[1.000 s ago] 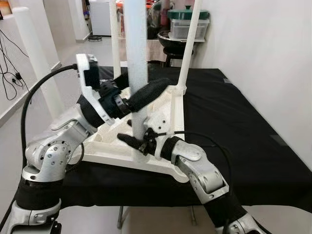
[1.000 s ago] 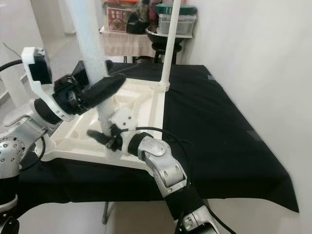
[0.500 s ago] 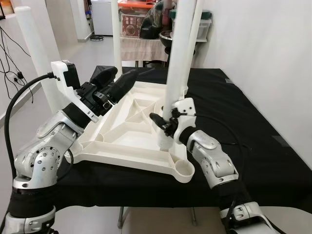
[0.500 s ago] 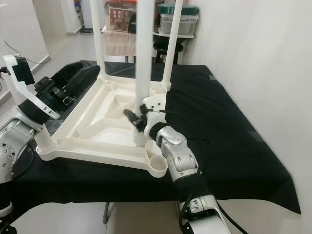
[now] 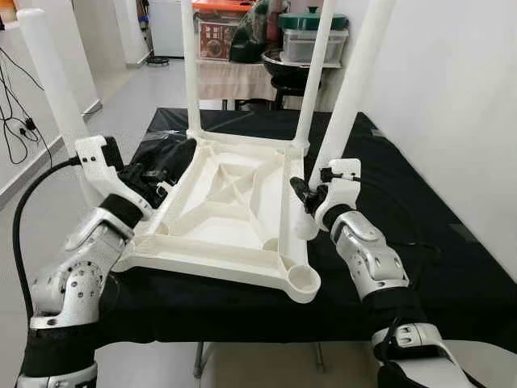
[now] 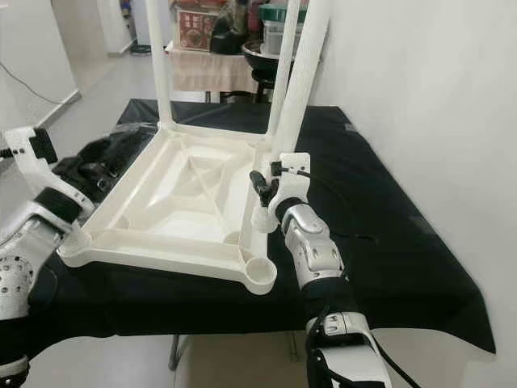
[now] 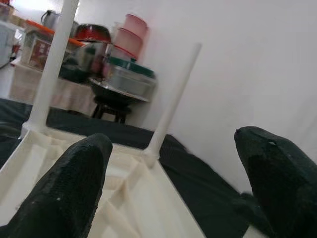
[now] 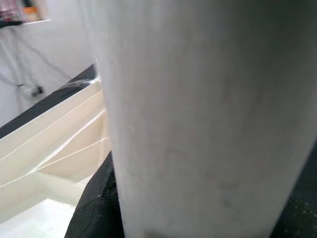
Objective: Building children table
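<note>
1. Worktop (image 5: 420, 242), draped in a black cloth, is carrying the whole assembly.
2. White plastic tabletop (image 5: 234, 218) is lying upside down across the worktop's left half, its near corner socket (image 5: 304, 280) sitting open at the front edge.
3. Two fitted legs (image 5: 191, 73) are standing upright in the far corner sockets; a third leg (image 5: 48, 89) is rising at the left side.
4. Loose leg (image 5: 351, 89) is leaning, tilted, just beside the tabletop's right rim.
5. Right end effector (image 5: 305, 196) is clamping the loose leg near its lower end.
6. Left end effector (image 7: 178, 183) is hovering above the tabletop's left rim, fingers spread wide, gripping nothing.
</note>
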{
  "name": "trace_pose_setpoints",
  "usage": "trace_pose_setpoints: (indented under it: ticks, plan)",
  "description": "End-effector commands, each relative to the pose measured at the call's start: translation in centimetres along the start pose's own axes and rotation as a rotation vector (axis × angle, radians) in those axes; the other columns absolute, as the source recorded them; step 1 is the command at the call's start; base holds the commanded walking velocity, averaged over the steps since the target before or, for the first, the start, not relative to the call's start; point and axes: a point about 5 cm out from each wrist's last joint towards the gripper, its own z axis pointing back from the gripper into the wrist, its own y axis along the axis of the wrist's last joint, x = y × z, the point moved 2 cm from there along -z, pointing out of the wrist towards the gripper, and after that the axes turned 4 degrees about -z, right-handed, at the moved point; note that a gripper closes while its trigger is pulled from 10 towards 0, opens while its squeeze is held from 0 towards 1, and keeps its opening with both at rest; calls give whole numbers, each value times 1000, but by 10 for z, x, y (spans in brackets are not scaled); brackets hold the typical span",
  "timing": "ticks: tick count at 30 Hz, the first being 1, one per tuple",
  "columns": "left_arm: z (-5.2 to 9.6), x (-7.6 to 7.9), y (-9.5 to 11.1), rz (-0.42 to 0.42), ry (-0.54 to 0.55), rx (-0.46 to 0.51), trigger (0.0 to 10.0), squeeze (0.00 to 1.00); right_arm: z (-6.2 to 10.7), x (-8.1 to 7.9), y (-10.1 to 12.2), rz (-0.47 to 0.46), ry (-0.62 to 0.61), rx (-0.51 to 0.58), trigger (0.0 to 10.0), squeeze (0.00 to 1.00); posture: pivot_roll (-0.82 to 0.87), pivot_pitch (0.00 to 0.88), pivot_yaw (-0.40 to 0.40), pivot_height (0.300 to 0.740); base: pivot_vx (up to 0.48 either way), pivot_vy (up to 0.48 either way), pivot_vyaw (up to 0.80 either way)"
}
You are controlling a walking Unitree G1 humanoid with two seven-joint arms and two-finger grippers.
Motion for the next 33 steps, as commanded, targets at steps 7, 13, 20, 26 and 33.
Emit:
trace_pose_setpoints:
  ticks: [7,13,20,26,33]
  plan:
    - [7,8,-26,-19,33,-89,10000,0,-3,17,13,-4,-139,19,10000,0,-68,0,-69,740,0,0,0]
    - [22,3,-57,-80,94,-205,10000,0,5,21,20,150,-245,154,10000,0,-72,0,-69,740,0,0,0]
    - [36,5,-80,-154,81,-284,10000,0,15,-3,6,70,31,181,10000,0,-74,0,-72,740,0,0,0]
    - [40,9,-87,-159,68,-296,10000,0,20,-6,3,10,66,193,10000,0,-76,0,-71,740,0,0,0]
    - [44,22,-102,-180,13,-317,10000,0,22,-8,-11,-56,84,186,10000,0,-77,0,-67,740,0,0,0]
